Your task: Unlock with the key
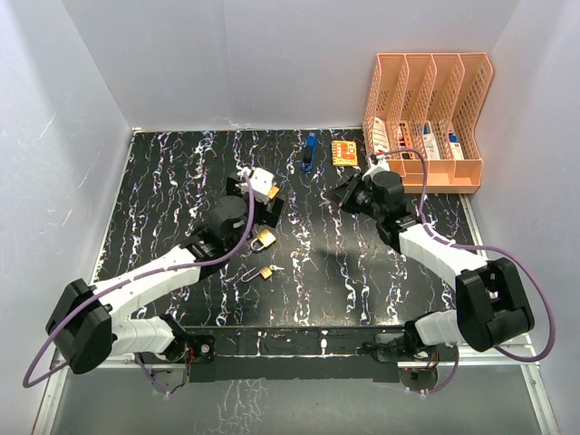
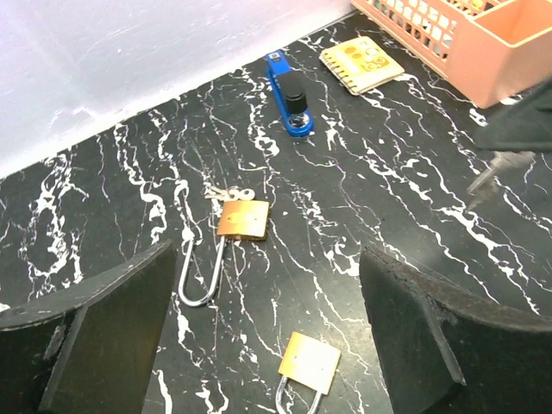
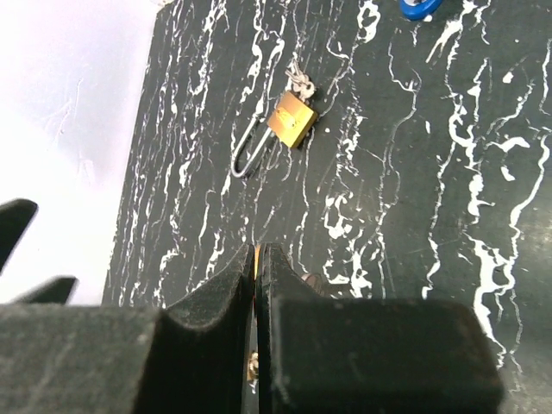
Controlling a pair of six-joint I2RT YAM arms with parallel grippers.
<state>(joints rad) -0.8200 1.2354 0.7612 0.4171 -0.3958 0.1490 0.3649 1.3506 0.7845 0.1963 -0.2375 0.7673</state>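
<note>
Left gripper (image 2: pixel 267 252) hangs wide open, the keyed padlock (image 2: pixel 242 220) lying free well below its fingertips.

Near padlock (image 2: pixel 309 360): shackle runs off the bottom edge.
Keys (image 2: pixel 226 193): too small to count.
File rack (image 2: pixel 466 34): only one corner in frame.
Blue object (image 3: pixel 423 7): cropped by the top edge.
Right gripper (image 3: pixel 258 259): orange sliver between closed fingers, unidentifiable.

The top camera looks down on the whole table (image 1: pixel 163 181); both close wrist cameras share the long-shackled padlock (image 2: pixel 241 220).
</note>
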